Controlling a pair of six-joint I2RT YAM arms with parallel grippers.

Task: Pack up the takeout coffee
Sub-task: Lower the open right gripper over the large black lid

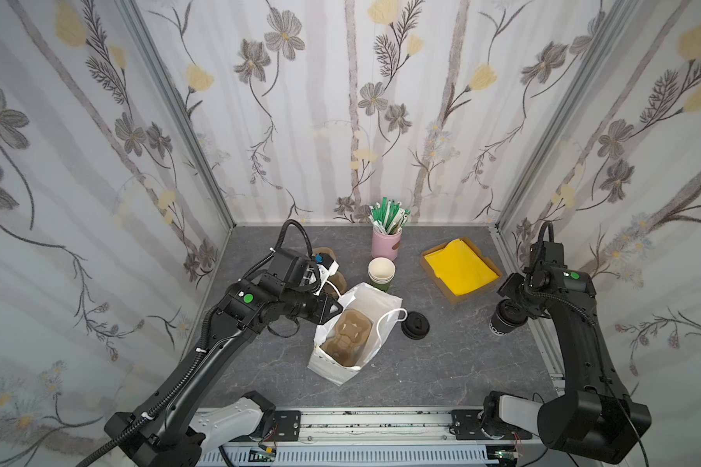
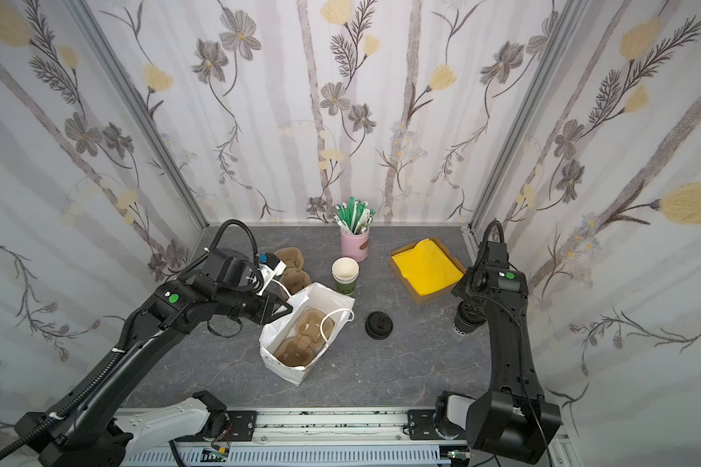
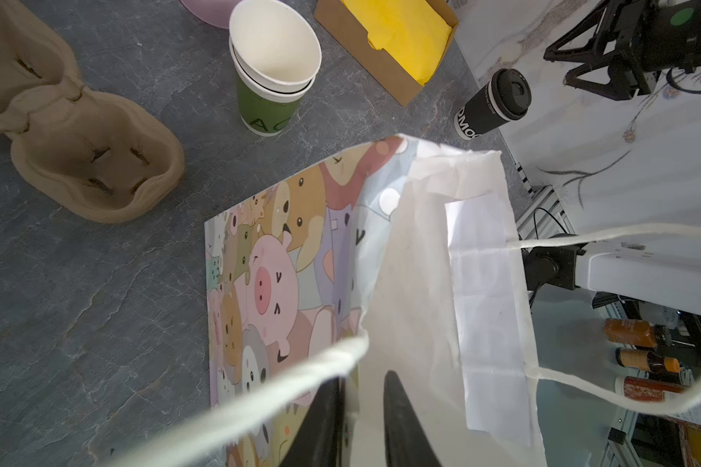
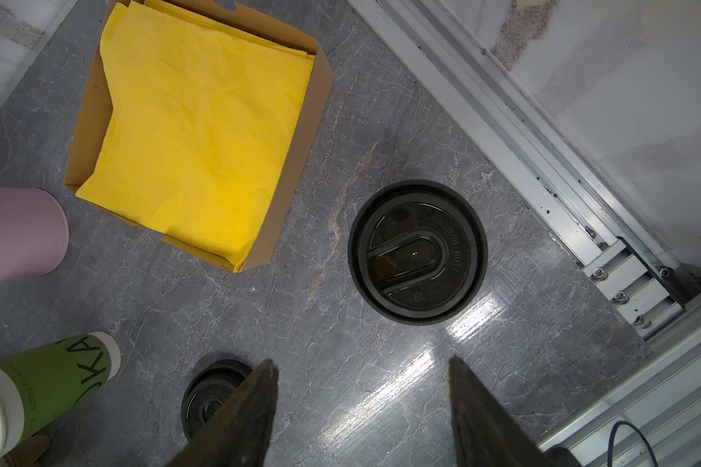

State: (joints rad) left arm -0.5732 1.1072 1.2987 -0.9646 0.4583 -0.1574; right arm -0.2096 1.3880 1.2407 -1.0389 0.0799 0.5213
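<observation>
Black-lidded takeout coffee (image 4: 417,250): upright on the grey bench (image 1: 462,364), over on the right by the rail and well apart from the bag. Nobody has hold of it!
Right hand (image 4: 361,364): hovering directly above that coffee, jaws spread wide and empty. I'd say it's lined up to come down around the cup.
Left hand (image 3: 361,378): at the rim of the bag, jaws a narrow gap apart with the paper wall between them. That's a loose hold at best, and my read is it's there to prop the mouth open.
White bag (image 3: 413,263): standing upright with its mouth gaping, cartoon animals printed outside, cord handles flopping over the rim.
Pulp carrier (image 1: 347,335): lying in the bottom of the bag, wells facing up. Most likely it's a seat so the cup rides without tipping.
Count, coffees: one, lidded.
Count, carriers: one in the bag, plus a second carrier (image 3: 94,170) on the bench behind the left arm; it may be a nested pile, I can't tell.
Count, lidless cups (image 3: 274,68): one stack, green outside, at least two nested.
Count, loose lids (image 1: 415,325): one small black pile just beside the bag; how many, I can't tell.
Count, extras: one pink holder (image 1: 386,242) bristling with green-and-white sticks, and one cardboard tray (image 4: 278,194) of yellow napkins (image 4: 195,133).
Count, hands: two, neither carrying anything.
</observation>
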